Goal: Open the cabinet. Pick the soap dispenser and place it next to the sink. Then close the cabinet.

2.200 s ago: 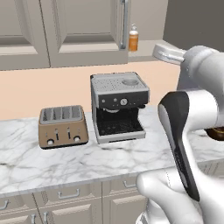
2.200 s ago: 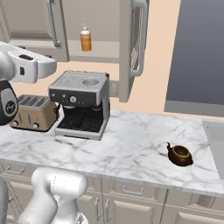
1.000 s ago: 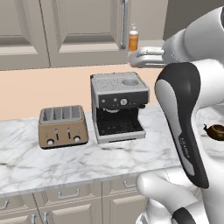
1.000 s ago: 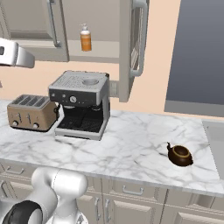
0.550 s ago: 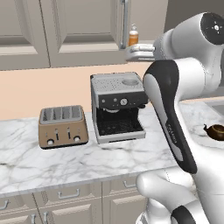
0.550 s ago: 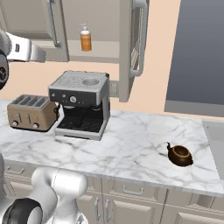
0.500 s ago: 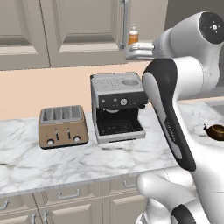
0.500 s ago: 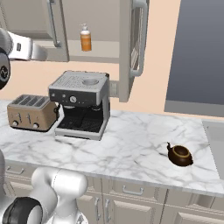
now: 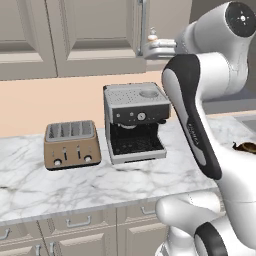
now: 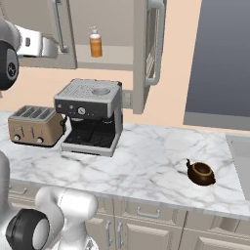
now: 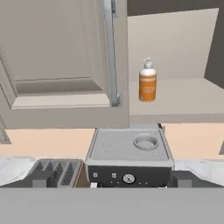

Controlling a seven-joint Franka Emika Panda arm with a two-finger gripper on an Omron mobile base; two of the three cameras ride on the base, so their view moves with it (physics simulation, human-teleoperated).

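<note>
One cabinet (image 10: 151,53) door stands swung out to the right with its edge toward the room, leaving the shelf front clear, and the orange soap dispenser (image 10: 95,43) stands upright on that shelf near its left side, just beside the closed left door's long handle (image 11: 110,52). Below it sit the espresso machine (image 9: 135,122) and the toaster (image 9: 71,144), with open marble counter (image 10: 146,161) running right past a small brown teapot (image 10: 200,173) to the sink (image 10: 240,151) edge. Raised level with the shelf, the gripper (image 11: 111,178) has its jaws spread wide apart, holding nothing, well short of the bottle.

soap dispenser (image 9: 152,36) mostly behind arm, sink (image 10: 240,152) cropped
</note>
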